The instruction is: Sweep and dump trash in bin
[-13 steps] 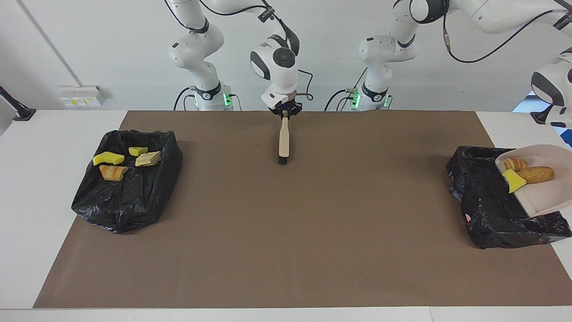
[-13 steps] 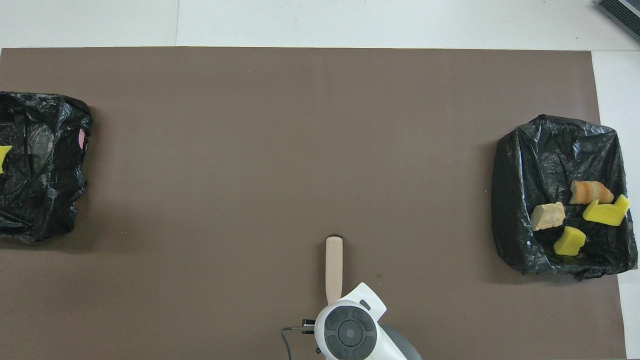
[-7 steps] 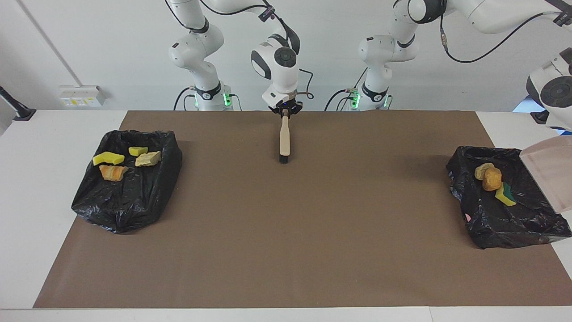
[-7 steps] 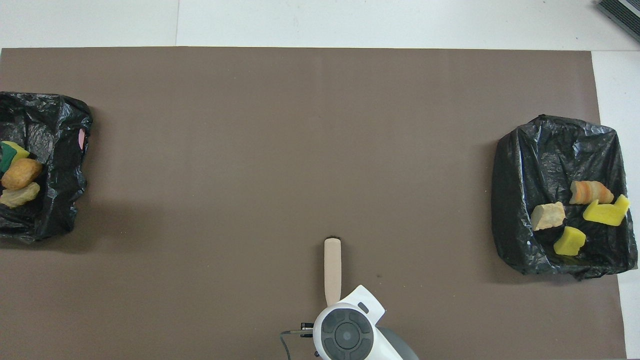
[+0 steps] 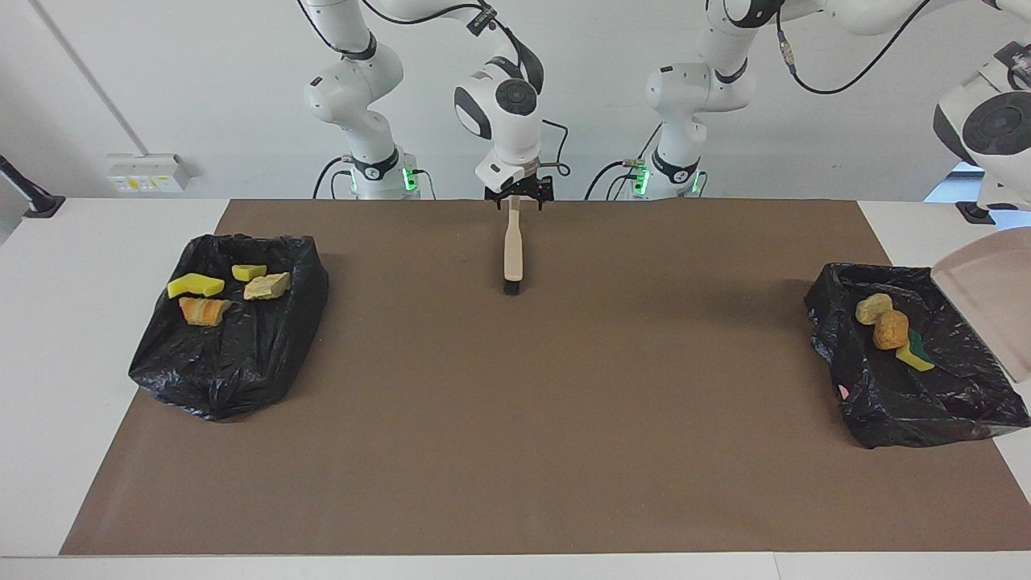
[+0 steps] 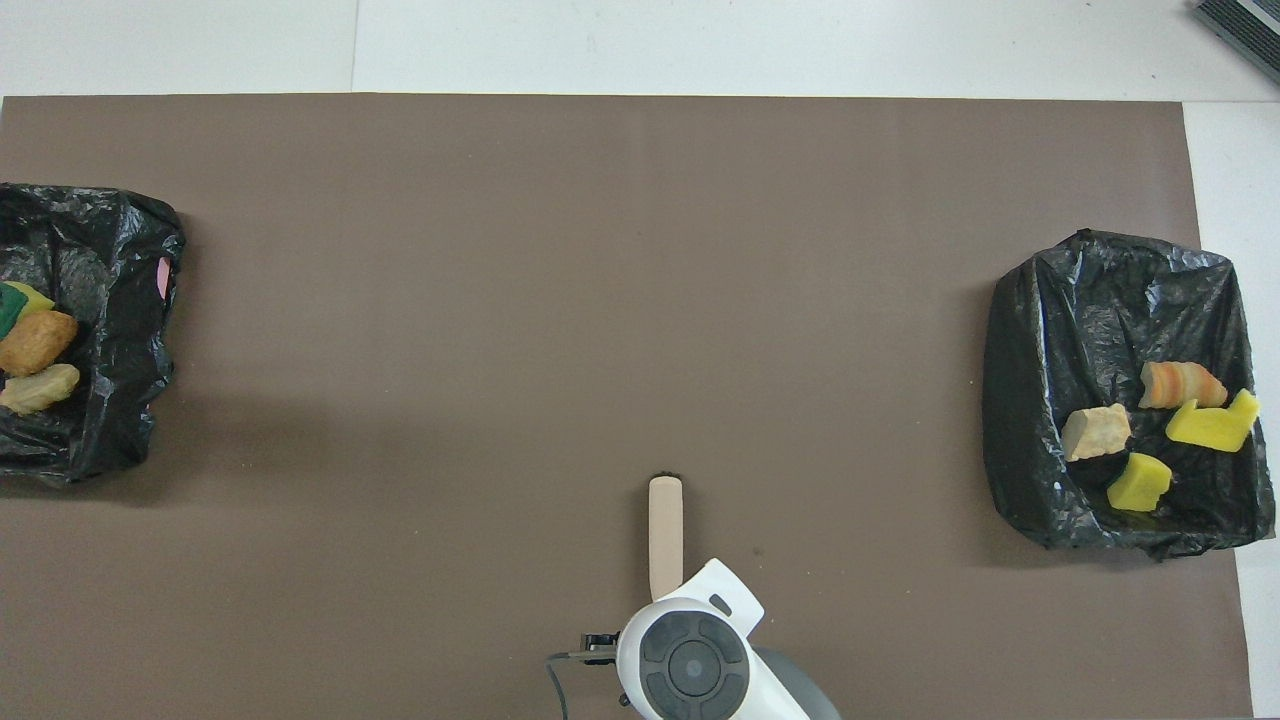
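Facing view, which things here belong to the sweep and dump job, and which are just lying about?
Job: seven trash bits, four in the bin at the right arm's end, three in the bin at the left arm's end; dustpan raised by that bin; brush lying under the right gripper.
Lying about: brown mat; wall socket.

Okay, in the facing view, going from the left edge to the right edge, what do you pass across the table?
Black bin bag holding four trash bits → brush, with the right gripper above its handle → black bin bag holding three trash bits → tilted dustpan at the edge.
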Available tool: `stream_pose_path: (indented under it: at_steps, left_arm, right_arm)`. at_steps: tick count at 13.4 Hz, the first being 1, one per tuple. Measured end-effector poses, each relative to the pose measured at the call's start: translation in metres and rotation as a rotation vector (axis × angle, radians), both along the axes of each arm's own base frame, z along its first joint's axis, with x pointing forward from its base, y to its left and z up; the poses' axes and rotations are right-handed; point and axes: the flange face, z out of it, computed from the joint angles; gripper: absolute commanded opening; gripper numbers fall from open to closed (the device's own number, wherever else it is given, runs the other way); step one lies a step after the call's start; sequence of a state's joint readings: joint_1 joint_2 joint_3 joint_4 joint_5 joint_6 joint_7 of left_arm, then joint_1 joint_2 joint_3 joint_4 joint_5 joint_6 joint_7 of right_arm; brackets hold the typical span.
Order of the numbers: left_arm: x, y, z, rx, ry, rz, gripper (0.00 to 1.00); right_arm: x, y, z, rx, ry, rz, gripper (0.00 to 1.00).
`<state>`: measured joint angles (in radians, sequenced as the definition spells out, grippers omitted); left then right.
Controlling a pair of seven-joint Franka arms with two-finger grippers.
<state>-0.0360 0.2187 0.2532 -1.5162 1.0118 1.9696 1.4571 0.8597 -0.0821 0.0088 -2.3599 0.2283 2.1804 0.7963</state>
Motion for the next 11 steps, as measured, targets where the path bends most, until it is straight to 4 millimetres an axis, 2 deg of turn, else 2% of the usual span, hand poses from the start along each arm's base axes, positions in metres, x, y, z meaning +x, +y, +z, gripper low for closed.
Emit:
stream_pose_path:
  at_steps: [2, 5, 8, 11]
  left_arm:
    - [0.005, -0.023, -0.008, -0.069, -0.003, -0.007, 0.0]
    - [0.007, -0.05, -0.024, -0.228, -0.014, 0.027, 0.0]
    - [0.01, -0.09, -0.041, -0.377, -0.108, 0.138, 0.0]
    - [0.01, -0.155, -0.072, -0.5, -0.179, 0.311, 0.0]
  right_arm:
    - [0.014, -0.003, 0.012, 0.011, -0.031, -0.008, 1.0]
    - [0.06, -0.026, 0.046, 0.022, -0.13, -0.021, 1.0]
    - [0.116, -0.078, 0.09, -0.023, -0.176, 0.015, 1.0]
    - [0.164, -0.142, 0.137, -0.037, -0.185, 0.055, 1.0]
